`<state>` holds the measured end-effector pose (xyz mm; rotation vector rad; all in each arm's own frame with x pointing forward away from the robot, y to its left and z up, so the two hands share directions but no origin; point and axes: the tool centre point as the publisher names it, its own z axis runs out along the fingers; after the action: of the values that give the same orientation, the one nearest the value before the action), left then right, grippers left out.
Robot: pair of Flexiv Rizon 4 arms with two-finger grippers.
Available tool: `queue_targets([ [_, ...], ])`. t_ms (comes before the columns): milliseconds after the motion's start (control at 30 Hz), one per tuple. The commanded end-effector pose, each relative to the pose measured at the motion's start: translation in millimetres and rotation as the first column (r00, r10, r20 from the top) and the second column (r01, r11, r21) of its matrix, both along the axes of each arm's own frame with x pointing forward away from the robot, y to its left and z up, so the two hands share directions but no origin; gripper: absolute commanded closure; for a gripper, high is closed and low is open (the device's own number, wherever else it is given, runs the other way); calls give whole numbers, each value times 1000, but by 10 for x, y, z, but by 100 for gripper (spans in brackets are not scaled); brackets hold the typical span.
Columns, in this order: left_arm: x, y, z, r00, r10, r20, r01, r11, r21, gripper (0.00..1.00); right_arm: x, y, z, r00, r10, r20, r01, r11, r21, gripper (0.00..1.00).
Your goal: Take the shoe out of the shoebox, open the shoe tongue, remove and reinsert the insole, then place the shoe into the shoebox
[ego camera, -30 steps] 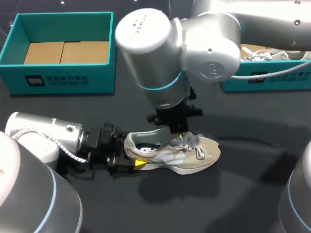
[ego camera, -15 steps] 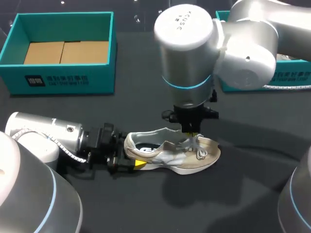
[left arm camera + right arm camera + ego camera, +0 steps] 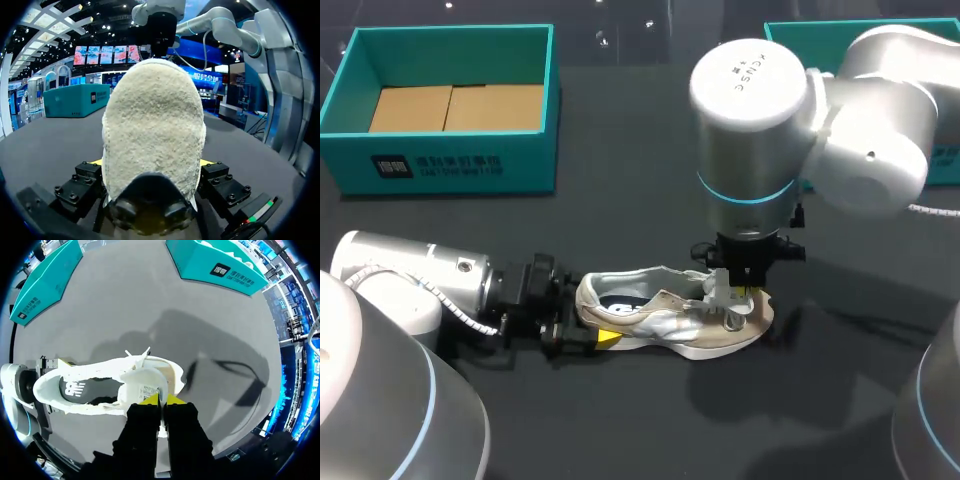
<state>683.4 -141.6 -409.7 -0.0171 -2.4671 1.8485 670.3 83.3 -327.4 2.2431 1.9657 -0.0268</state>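
Note:
A beige and white shoe (image 3: 660,318) lies on its sole on the dark table, toe pointing right. My left gripper (image 3: 582,338) lies low on the table behind the heel. In the left wrist view the fuzzy heel (image 3: 152,130) fills the space between its fingers, which press on it from both sides. My right gripper (image 3: 162,400) comes down from above, its yellow tips pinched on the white tongue (image 3: 145,382), which is drawn toward the toe. The shoe's mouth gapes and shows the dark insole (image 3: 87,388) inside.
A teal shoebox (image 3: 450,160) with a cardboard floor stands at the back left. A second teal box (image 3: 945,165) sits at the back right, partly hidden by my right arm. My right arm casts a shadow on the table beyond the toe.
My right arm has swung to the right, carrying the tongue from above the shoe's middle toward the toe. The shoe and my left gripper have stayed in place.

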Motion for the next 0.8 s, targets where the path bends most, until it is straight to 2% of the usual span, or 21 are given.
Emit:
queue_targets([
  [33,2,-10,-8,1000,1,0,-1,1000,2,100,35,-85,-146,1000,9,2,-9,994,112,100],
  [267,2,-10,-8,1000,1,0,-1,1000,2,100,63,-139,-182,1000,-8,7,7,995,104,100],
  [600,2,-10,-8,1000,1,0,-1,1000,2,100,130,-276,-280,997,-65,-35,66,998,20,100],
  [667,2,-10,-8,1000,1,0,-1,1000,2,100,141,-309,-307,995,-84,-54,84,996,-7,81],
  [700,2,-10,-8,1000,1,0,-1,1000,2,100,146,-318,-317,994,-89,-58,88,996,-12,65],
  [733,2,-10,-8,1000,1,0,-1,1000,2,100,148,-324,-319,994,-90,-57,89,996,-12,56],
  [800,2,-10,-8,1000,1,0,-1,1000,2,100,148,-330,-297,993,-100,-58,98,995,-24,50],
])
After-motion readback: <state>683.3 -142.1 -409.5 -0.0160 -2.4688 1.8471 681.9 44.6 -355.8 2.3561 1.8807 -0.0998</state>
